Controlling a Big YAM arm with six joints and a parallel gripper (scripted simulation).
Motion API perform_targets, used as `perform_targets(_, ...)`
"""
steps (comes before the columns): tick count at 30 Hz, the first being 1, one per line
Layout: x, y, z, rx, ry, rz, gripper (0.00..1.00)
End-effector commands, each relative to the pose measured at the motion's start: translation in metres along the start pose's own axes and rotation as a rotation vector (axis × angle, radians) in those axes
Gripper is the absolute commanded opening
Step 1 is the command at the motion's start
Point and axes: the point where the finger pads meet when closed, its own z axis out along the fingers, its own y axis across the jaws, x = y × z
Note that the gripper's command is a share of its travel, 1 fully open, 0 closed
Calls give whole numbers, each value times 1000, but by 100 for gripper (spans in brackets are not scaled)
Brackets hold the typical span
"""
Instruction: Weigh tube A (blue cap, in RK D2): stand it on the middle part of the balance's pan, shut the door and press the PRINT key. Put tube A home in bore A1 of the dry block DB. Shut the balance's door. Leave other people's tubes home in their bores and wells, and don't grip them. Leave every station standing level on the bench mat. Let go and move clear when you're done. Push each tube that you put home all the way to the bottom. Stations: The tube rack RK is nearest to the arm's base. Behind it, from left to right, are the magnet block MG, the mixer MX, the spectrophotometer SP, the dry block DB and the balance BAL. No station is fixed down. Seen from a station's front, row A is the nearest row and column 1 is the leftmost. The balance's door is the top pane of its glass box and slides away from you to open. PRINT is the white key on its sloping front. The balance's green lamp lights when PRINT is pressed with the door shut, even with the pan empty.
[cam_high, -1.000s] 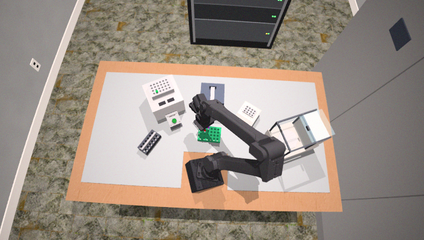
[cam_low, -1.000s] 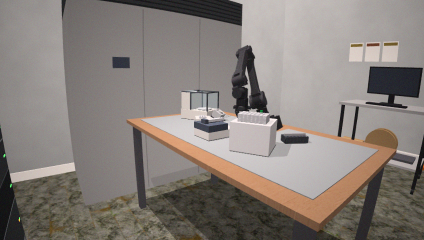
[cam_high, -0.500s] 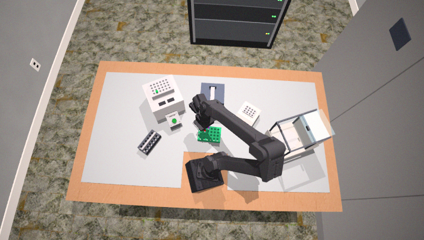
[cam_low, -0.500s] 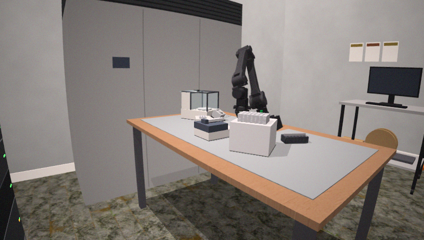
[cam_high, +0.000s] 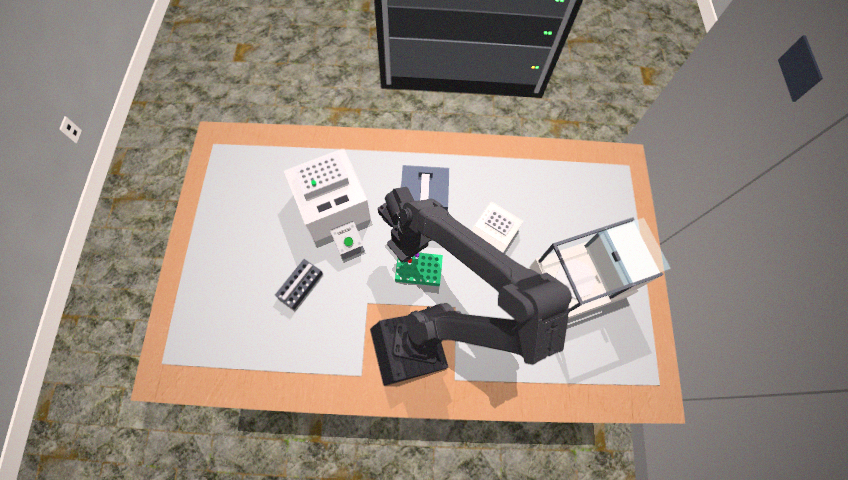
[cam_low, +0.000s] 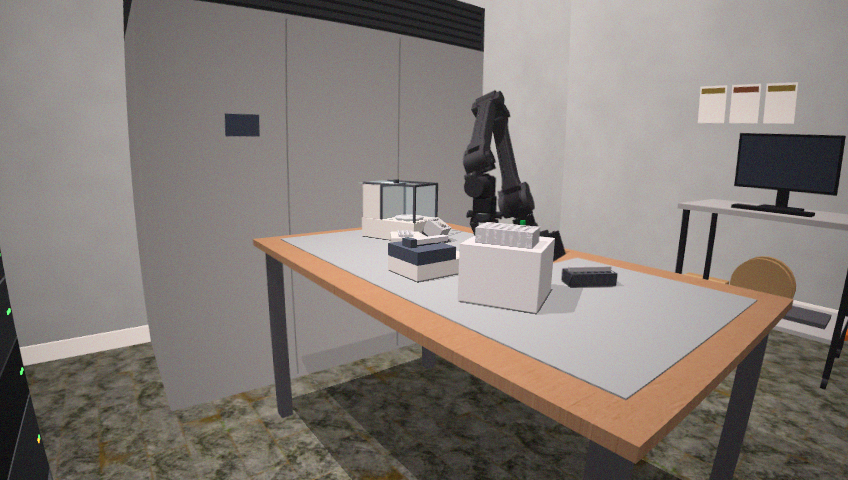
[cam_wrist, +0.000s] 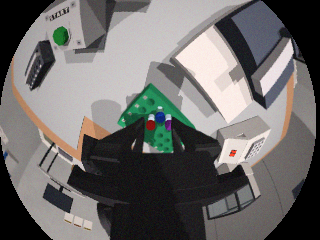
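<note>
Pincer (cam_high: 407, 256) (cam_wrist: 157, 120) partly open, holding nothing | it's over the green rack (cam_high: 433, 274) (cam_wrist: 150, 92), blue cap (cam_wrist: 160, 117) between the fingertips, presumably lining up clear of red (cam_high: 410, 261) (cam_wrist: 151, 125) and purple (cam_high: 417, 255) (cam_wrist: 168, 124) neighbours
</note>
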Motion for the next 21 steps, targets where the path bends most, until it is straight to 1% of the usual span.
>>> perform_targets(1,-10,-7,-7,10,-25,2,36)
perform_targets(5,-10,-7,-7,10,-25,2,36)
perform_targets(6,-4,-6,0,9,-15,1,36)
perform_targets(9,0,-3,6,3,3,-6,36)
perform_targets(21,0,-3,11,3,1,-6,36)
